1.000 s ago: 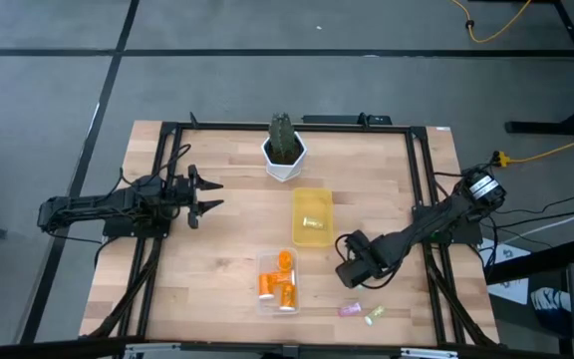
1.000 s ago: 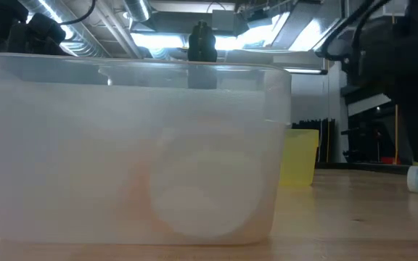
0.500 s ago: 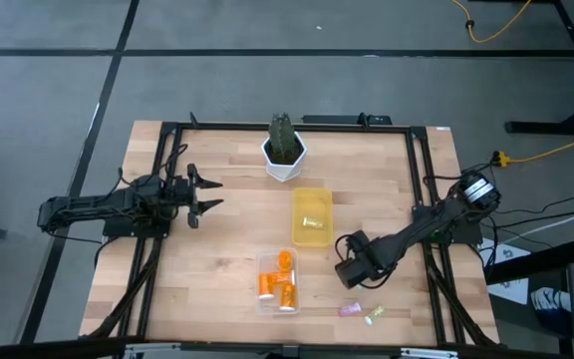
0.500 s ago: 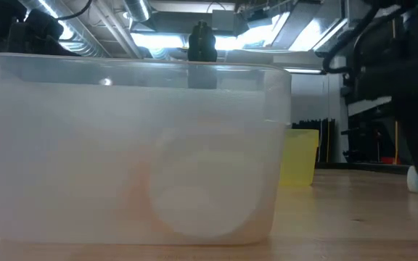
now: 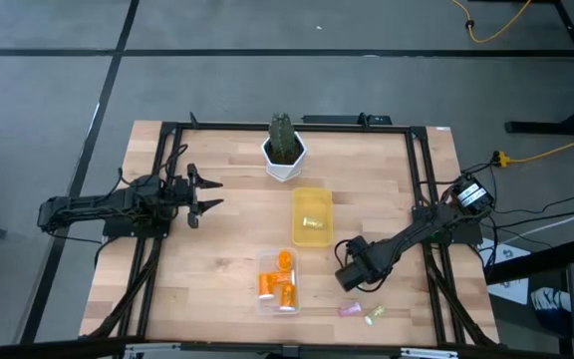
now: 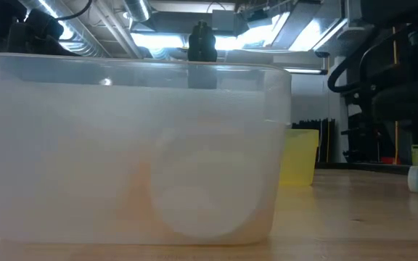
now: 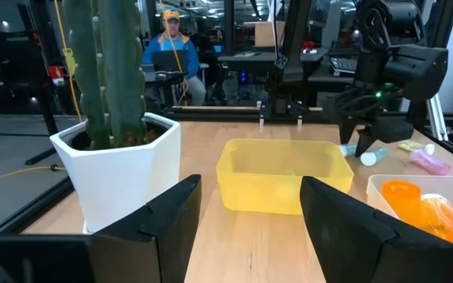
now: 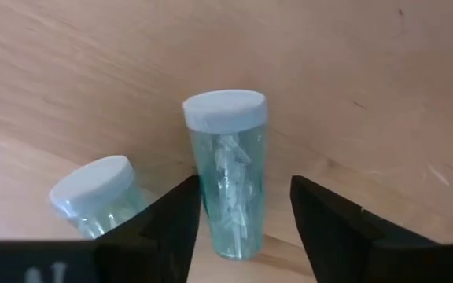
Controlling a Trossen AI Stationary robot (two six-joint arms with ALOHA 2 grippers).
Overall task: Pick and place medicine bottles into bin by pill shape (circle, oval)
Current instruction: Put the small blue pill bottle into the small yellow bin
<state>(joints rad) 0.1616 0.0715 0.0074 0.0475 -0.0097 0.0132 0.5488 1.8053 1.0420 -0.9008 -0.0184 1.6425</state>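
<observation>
My right gripper (image 5: 351, 280) points down near the table's front right, open, its fingers on either side of a pale green, white-capped medicine bottle (image 8: 228, 189) lying on the wood. A gap shows beside one finger (image 8: 329, 228). A second green bottle (image 8: 97, 196) lies beside the first one. A pink bottle (image 5: 349, 310) and a yellow-green one (image 5: 374, 316) lie nearer the front edge. Orange bottles (image 5: 277, 283) lie in the clear bin (image 5: 263, 302). My left gripper (image 5: 217, 195) waits open at the left.
The yellow bin (image 5: 312, 199) stands at the table's middle, holding one small pale thing. Behind it is the white pot with a green plant (image 5: 284, 150). The clear bin fills most of the low view (image 6: 136, 145). A person sits in the room beyond the table (image 7: 170, 47).
My right gripper has sunk toward the table over the green bottles, still pointing down. The bottles and bins have stayed where they were.
</observation>
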